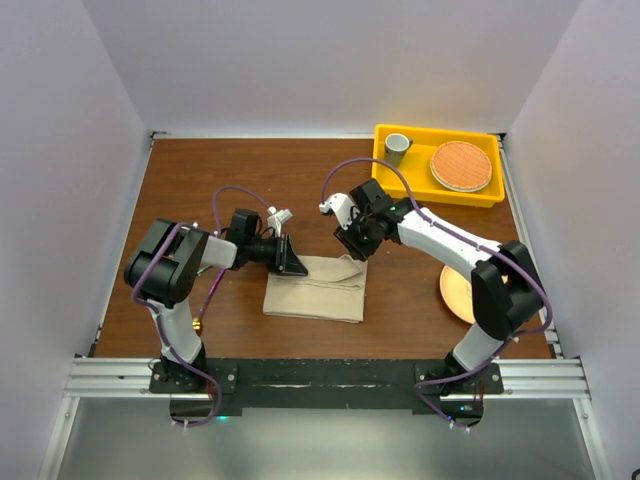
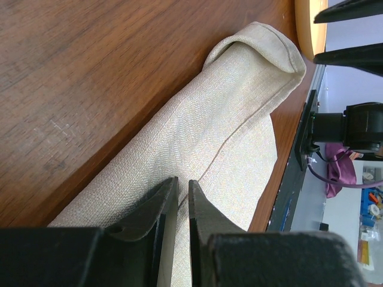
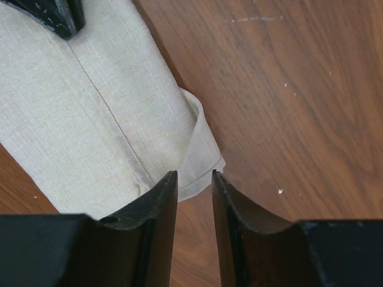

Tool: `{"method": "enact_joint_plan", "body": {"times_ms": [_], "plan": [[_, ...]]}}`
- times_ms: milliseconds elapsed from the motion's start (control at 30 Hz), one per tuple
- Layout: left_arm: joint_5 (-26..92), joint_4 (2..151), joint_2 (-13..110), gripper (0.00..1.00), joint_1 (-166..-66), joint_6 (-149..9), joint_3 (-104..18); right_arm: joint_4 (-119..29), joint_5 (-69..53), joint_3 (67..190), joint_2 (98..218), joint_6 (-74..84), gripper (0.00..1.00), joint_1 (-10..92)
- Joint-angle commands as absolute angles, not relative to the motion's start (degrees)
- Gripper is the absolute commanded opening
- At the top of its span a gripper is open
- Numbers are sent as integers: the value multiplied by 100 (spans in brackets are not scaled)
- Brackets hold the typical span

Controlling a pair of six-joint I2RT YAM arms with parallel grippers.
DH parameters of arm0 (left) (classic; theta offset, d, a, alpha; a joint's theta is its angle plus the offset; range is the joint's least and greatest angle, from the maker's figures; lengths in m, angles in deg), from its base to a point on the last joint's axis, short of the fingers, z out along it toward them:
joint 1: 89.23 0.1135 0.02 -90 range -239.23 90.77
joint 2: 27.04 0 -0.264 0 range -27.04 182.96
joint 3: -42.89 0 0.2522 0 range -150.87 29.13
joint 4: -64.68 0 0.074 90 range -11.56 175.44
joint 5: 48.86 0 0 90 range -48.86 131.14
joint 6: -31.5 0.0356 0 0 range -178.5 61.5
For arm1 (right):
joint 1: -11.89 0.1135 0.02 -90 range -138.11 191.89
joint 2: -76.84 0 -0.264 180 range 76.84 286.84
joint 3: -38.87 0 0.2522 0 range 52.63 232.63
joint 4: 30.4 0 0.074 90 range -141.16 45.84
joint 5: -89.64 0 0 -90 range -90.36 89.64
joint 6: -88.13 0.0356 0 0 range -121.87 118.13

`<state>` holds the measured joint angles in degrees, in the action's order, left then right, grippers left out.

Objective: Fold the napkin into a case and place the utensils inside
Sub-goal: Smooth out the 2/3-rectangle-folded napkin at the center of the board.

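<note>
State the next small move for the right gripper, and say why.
Probably lower the right gripper to grip the cloth: its jaws stand open at the curled corner of the napkin, holding nothing, while the left gripper seems to pinch the other end.

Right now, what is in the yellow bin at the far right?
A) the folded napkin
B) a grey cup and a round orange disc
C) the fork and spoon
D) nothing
B: a grey cup and a round orange disc sit in the yellow bin; the napkin lies outside it.
</note>
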<state>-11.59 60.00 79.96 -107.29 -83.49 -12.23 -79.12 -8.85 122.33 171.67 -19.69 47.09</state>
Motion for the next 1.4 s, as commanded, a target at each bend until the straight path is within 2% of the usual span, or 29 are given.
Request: {"method": "enact_joint_plan", "body": {"times_ms": [0,700,1100,1367], "plan": [[-632,6218,8186,19,-10795,-8214,-1060,-7975,-756,12303,17396,-1646,37,4686],[-606,6086,8194,19,-10804,-8302,-1007,-7817,-906,11732,17721,-1558,37,4739],[-772,5665,8125,20,-10769,-8775,-884,-7255,-442,11557,18274,-1321,23,4845],[-1195,4479,6851,27,-10391,-9908,-471,-6868,-44,11960,18565,-1900,21,4783]]}}
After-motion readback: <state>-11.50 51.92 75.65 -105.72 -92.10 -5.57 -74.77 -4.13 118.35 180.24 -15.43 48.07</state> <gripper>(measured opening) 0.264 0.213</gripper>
